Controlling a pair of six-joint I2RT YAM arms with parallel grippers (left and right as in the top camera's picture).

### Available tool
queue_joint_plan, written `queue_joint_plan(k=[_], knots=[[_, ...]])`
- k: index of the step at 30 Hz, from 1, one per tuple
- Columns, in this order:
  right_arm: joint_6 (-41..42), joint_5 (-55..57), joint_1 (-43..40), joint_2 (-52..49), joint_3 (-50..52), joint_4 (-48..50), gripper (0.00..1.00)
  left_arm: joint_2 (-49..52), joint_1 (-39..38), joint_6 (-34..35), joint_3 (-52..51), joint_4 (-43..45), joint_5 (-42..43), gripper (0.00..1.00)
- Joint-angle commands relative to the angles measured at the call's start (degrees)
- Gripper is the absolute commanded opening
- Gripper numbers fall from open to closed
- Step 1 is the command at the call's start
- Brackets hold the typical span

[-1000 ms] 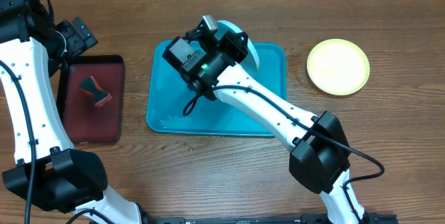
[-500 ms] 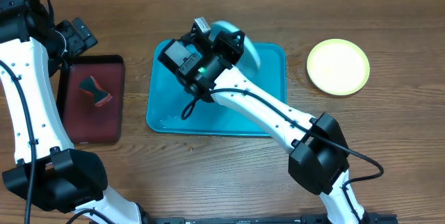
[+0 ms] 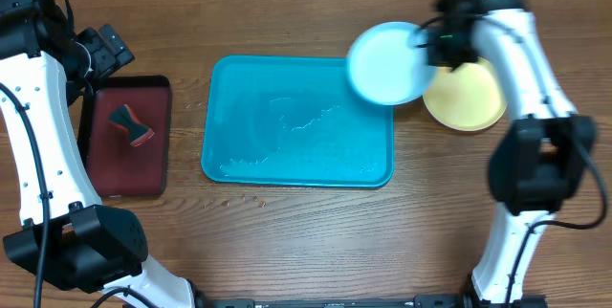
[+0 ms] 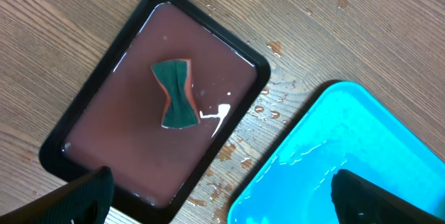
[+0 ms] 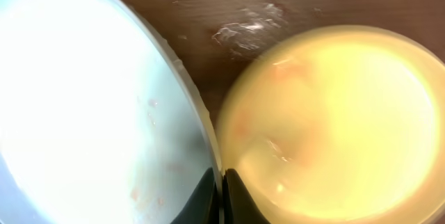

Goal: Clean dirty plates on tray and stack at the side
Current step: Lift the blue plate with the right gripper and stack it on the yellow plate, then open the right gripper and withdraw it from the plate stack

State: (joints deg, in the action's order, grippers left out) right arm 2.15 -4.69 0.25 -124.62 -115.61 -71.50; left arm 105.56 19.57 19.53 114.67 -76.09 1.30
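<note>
Wood tabletop [image 3: 287, 241]: right jaws pinch pale plate [image 3: 382, 64], seemingly above yellow plate [image 3: 473, 107]; left jaws wide.

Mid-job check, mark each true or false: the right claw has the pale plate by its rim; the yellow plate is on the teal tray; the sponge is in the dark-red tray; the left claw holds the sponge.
1. The right claw grips the pale plate by its rim. True.
2. The yellow plate is on the teal tray. False: it lies on the table, right of that tray.
3. The sponge lies in the dark-red tray. True.
4. The left claw holds the sponge. False: it is open and empty above the dark-red tray.
</note>
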Motion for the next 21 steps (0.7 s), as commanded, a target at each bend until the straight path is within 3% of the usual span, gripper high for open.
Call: queue_joint_plan(k=[1,10,21], knots=[[1.31,-11.04,-5.68,1.81,-0.09,-2.14,0.04,0.57,-0.13,0.17,-0.22,0.07,-0.22,1.0],[0.9,-8.02,-18.93,1.7,4.28,-3.89,0.04,0.57,-0.11,0.17,-0.22,0.04,-0.22,0.99],[0.9,-5.64,-22.1,1.53,13.42,4.42,0.04,0.57,-0.13,0.17,-0.22,0.02,-0.24,1.0]])
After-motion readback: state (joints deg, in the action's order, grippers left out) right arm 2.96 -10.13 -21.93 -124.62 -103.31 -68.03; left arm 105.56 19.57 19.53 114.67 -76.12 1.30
